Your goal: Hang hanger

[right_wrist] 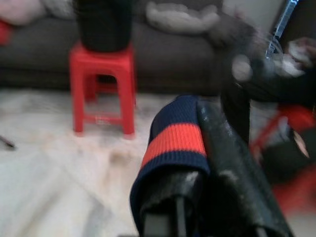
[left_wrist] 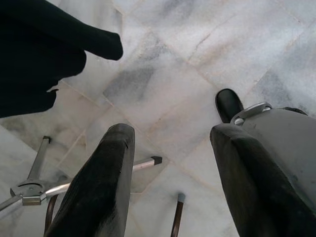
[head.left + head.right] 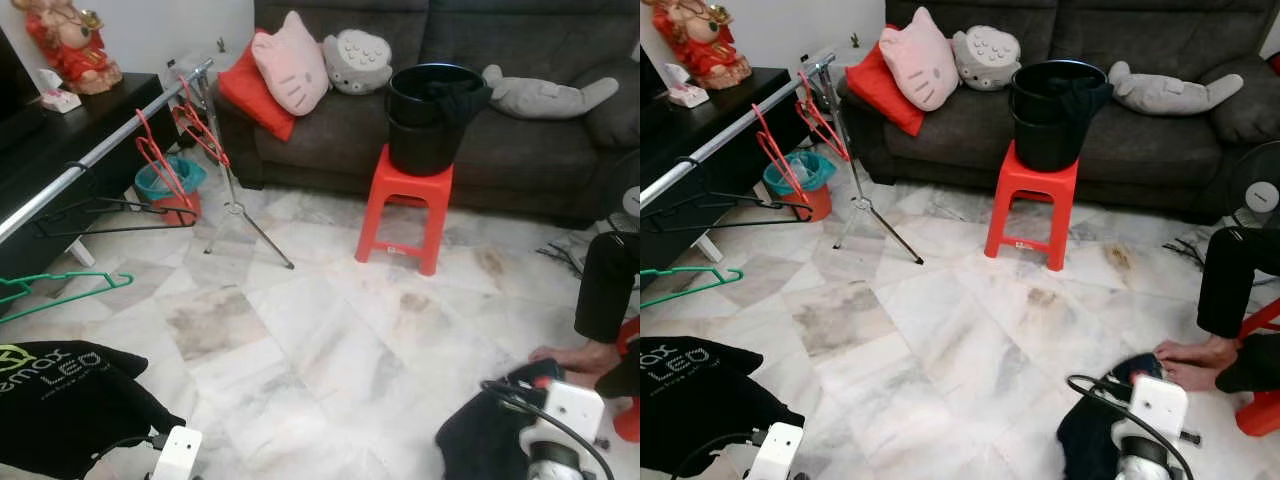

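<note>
The right wrist view is blurred: the red stool point(image 1: 102, 86) and sofa behind it are soft. A navy and red striped cuff point(image 1: 173, 148) covers one finger of the right end effector point(image 1: 197, 197), hiding its tip. The seated person point(image 3: 608, 300) is cut off by the picture's edge.
</note>
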You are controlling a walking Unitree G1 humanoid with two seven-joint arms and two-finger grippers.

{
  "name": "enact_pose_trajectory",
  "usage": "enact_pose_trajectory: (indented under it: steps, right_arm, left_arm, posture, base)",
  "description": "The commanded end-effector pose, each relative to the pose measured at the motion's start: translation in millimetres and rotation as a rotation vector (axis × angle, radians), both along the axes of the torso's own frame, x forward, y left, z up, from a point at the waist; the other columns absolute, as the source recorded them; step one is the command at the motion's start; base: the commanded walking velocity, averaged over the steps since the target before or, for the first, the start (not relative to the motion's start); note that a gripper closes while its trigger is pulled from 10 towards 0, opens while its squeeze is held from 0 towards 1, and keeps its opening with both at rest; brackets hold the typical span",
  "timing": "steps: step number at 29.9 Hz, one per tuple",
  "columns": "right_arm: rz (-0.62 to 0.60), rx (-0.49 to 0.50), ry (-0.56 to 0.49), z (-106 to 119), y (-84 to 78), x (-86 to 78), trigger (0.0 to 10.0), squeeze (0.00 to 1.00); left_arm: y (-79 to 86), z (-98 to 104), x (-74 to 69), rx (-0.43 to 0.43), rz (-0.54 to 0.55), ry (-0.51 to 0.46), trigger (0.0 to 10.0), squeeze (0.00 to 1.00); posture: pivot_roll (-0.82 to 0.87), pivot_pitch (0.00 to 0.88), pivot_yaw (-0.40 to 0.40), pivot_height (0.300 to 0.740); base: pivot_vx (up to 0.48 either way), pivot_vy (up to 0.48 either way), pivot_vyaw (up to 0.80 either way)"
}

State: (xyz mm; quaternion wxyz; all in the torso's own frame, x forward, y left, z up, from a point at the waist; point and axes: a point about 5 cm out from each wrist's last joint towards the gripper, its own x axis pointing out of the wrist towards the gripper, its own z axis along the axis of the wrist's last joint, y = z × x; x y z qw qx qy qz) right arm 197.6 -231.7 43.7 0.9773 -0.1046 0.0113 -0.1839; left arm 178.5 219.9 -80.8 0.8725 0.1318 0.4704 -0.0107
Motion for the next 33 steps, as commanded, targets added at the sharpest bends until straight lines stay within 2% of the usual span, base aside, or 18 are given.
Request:
enact_pose_trajectory:
  steps: [1, 6, 11, 27, 31, 33]
  right_arm:
    - [0.034, -0.041, -0.060, 18, 7.2, 7.7, 10.0, 0.00]
    - [0.029, -0.048, -0.137, 34, 6.4, 22.9, 10.0, 0.00]
    - [0.014, -0.042, -0.169, 54, 12.7, 27.7, 10.0, 0.00]
    - [0.035, -0.036, -0.150, 65, 26.5, 39.9, 10.0, 0.00]
    - [0.038, -0.021, -0.147, 65, 27.7, 41.9, 10.0, 0.00]
    - [0.039, 0.001, -0.150, 65, 28.1, 43.5, 10.0, 0.00]
  left_arm:
    - [4.7, 0, -0.9, 0.019, -0.001, 0.005, 10.0, 0.00]
    - [4.2, 1, -0.2, 0.018, 0.000, 0.003, 10.0, 0.00]
    - [3.8, 0, -1.2, 0.018, -0.001, 0.005, 10.0, 0.00]
    - [3.8, -1, -4.7, 0.024, -0.017, 0.014, 10.0, 0.00]
    - [3.6, -2, -5.1, 0.023, -0.017, 0.015, 10.0, 0.00]
    - [3.5, -1, -4.8, 0.023, -0.018, 0.015, 10.0, 0.00]
  posture:
    - [-0.15, 0.000, 0.052, 0.740]
    - [-0.15, 0.000, 0.049, 0.740]
    - [-0.14, 0.000, 0.035, 0.740]
    - [-0.13, 0.000, 0.022, 0.740]
    - [-0.13, 0.000, 0.022, 0.740]
    - [-0.13, 0.000, 0.021, 0.740]
  base:
    - [0.000, 0.000, 0.00]
    - [0.000, 0.000, 0.00]
    - [0.000, 0.000, 0.00]
    - [0.000, 0.000, 0.00]
    - [0.000, 0.000, 0.80]
    - [0.000, 0.000, 0.00]
